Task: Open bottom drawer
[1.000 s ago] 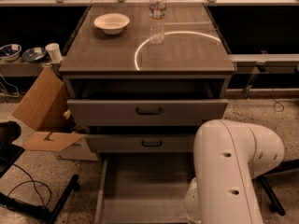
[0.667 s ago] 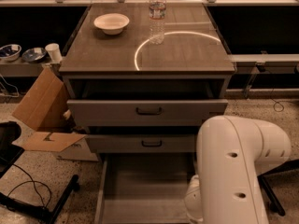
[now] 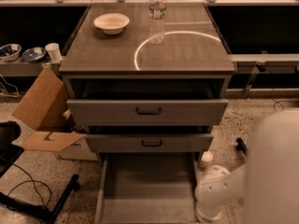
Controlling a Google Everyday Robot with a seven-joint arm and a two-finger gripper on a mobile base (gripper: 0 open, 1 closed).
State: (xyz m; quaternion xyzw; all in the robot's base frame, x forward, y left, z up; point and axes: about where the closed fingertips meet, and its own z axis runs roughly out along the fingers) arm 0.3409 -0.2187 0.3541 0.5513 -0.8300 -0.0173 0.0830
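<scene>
Position first: your gripper [image 3: 209, 213] is low at the near right, at the very bottom of the view and just beside the right wall of the bottom drawer [image 3: 149, 190]. Only what looks like the white wrist shows, so you cannot tell whether the claw is apart, together or clamped on anything. The arm [image 3: 273, 171] fills the near right corner behind it.

The bottom drawer is pulled well out toward you. Its plain grey tray lies bare, and its front and handle fall below the view. Judged from that, the opening looks essentially done. What remains calls for little. Check that the drawer has reached its stop. Make sure the claw is open and free, then draw the arm up and away to the right without knocking the drawer wall.

Above the tray, the middle drawer [image 3: 149, 143] and the top drawer [image 3: 148, 111] both stand slightly out of the cabinet [image 3: 196, 59], each with a dark bar handle at centre. Keep the wrist below and clear of those fronts as you retreat.

On the cabinet top, a pale bowl [image 3: 111, 23] sits far left and a water bottle [image 3: 157, 14] stands upright near it, further right. A bright ring of light curves across the surface. An open cardboard box [image 3: 39, 106] leans to the left of the cabinet, with a paper cup [image 3: 53, 52] on the shelf beyond.

The bottle carries a label, but nothing on it can be read, and the print on the white box left of the cabinet is too blurred to read.
</scene>
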